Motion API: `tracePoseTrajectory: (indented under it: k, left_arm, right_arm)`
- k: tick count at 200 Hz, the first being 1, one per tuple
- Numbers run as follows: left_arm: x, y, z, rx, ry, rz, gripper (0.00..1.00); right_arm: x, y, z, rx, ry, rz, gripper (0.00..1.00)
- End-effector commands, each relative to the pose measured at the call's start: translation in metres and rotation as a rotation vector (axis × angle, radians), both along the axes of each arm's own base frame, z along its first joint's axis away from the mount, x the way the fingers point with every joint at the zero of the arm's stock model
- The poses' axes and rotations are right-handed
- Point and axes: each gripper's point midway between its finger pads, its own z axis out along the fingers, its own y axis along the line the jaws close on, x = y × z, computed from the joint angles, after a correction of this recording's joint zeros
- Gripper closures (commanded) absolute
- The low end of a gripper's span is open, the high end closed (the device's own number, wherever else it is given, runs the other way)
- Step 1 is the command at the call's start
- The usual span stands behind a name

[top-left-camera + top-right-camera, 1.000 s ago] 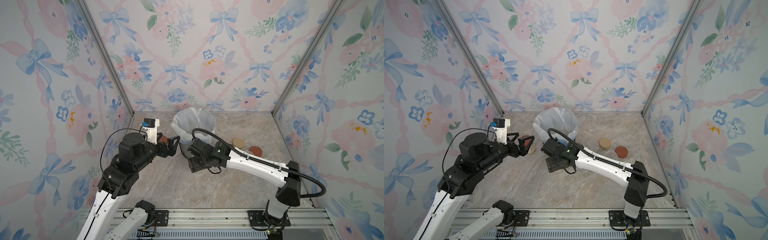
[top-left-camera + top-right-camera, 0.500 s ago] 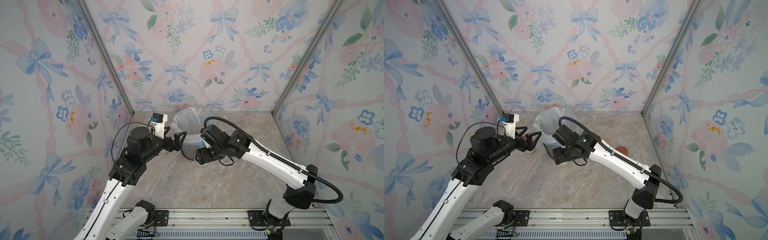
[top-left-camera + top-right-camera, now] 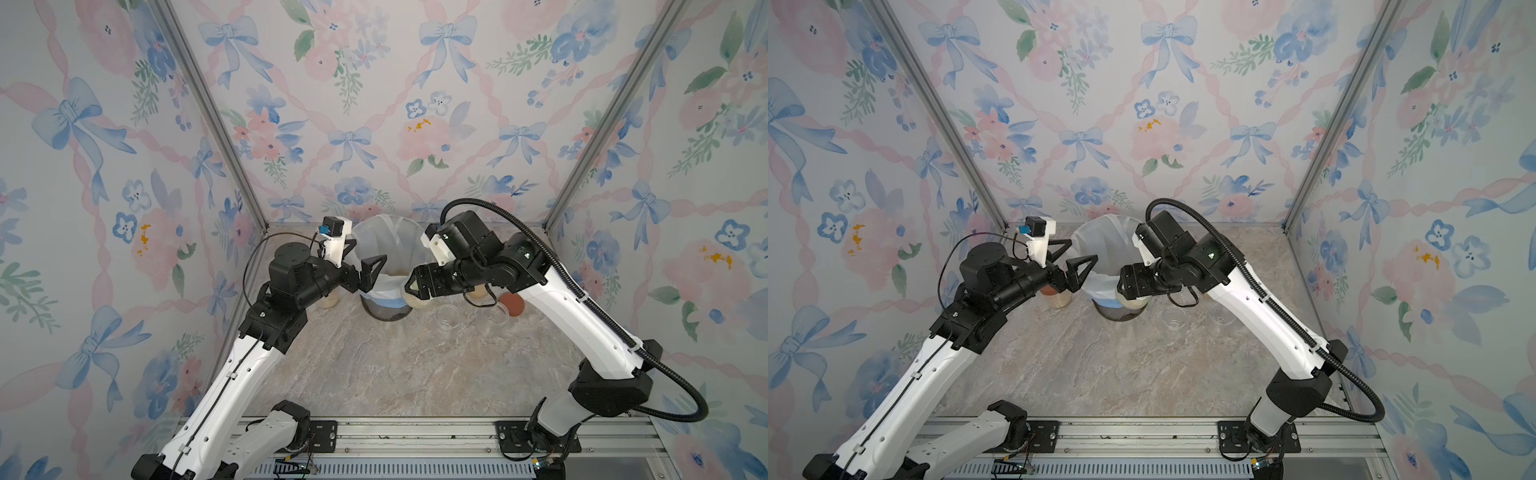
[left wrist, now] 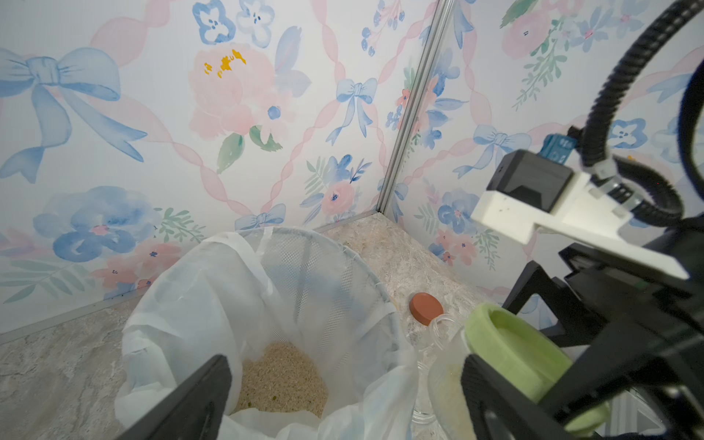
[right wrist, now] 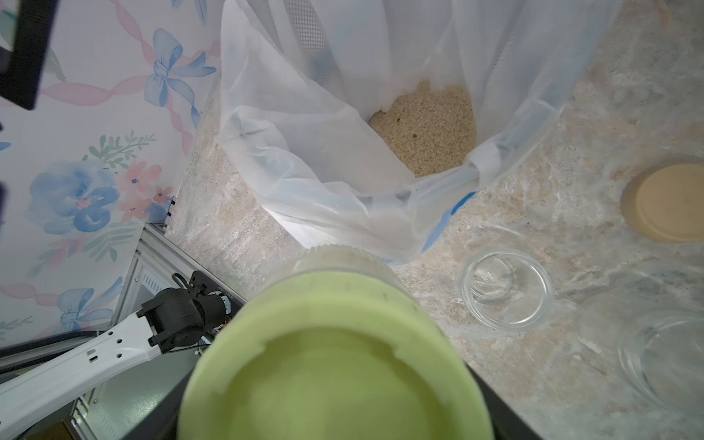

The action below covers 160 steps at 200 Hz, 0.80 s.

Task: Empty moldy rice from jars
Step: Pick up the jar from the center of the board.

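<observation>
Since a second ago my right arm has come up off the marbled stone counter (image 3: pixel 374 365) to the dark mesh bin with white liner (image 3: pixel 382 311). My right hand (image 3: pixel 412 289) is clamped on the small clear glass jar (image 4: pixel 445 381) at its pale green round lid (image 5: pixel 335 362), lid on, jar tilted, just beside the bin rim. My left hand (image 3: pixel 361 257) is spread wide and empty. The moldy rice (image 5: pixel 426 129) is a tan heap with greenish specks in the liner; the held jar has more. Two empty clear glass jars (image 5: pixel 506 289) stand beside the bin.
</observation>
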Motion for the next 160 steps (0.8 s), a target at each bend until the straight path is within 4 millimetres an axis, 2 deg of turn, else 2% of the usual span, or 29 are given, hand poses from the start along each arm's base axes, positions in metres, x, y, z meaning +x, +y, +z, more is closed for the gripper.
tracePoseTrajectory:
  k: [1, 20, 25, 98, 129, 160]
  left_arm:
    - [0.003, -0.008, 0.005, 0.015, -0.063, -0.045, 0.02]
    - [0.001, -0.020, 0.005, 0.028, -0.089, -0.111, 0.02]
    - [0.000, -0.023, 0.004, 0.036, -0.098, -0.124, 0.02]
    - [-0.016, -0.071, 0.002, 0.151, -0.269, -0.310, 0.02]
    - [-0.016, -0.082, 0.003, 0.168, -0.303, -0.355, 0.02]
    - [-0.007, -0.092, -0.005, 0.181, -0.282, -0.373, 0.02]
  right_arm:
    - [0.000, -0.005, 0.023, 0.046, -0.020, 0.025, 1.00]
    - [0.003, -0.011, 0.038, 0.080, -0.034, 0.019, 1.00]
    - [0.009, -0.007, 0.032, 0.071, -0.015, 0.016, 1.00]
    - [0.044, -0.008, 0.043, 0.155, 0.010, 0.013, 1.00]
    - [0.049, -0.004, 0.044, 0.180, 0.032, 0.039, 1.00]
    - [0.048, 0.004, 0.043, 0.204, 0.055, 0.073, 1.00]
